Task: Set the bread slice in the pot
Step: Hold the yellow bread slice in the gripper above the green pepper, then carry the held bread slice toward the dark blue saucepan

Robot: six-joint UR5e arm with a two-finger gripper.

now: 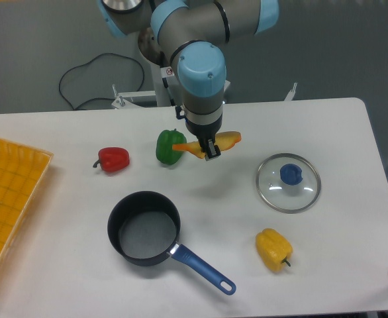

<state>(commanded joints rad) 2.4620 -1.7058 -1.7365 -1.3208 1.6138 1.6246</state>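
My gripper (210, 150) is shut on the bread slice (226, 141), a thin yellow-orange slice with a darker orange edge. It holds the slice tilted in the air above the table, just right of the green pepper. The pot (144, 228), dark navy with a grey inside and a long blue handle pointing to the lower right, stands on the table below and to the left of my gripper. The pot is empty.
A green pepper (168, 146) and a red pepper (113, 159) lie left of my gripper. A round glass lid with a blue knob (289, 182) lies at the right. A yellow pepper (274, 250) lies at the lower right. A yellow-orange basket (8, 199) sits at the left edge.
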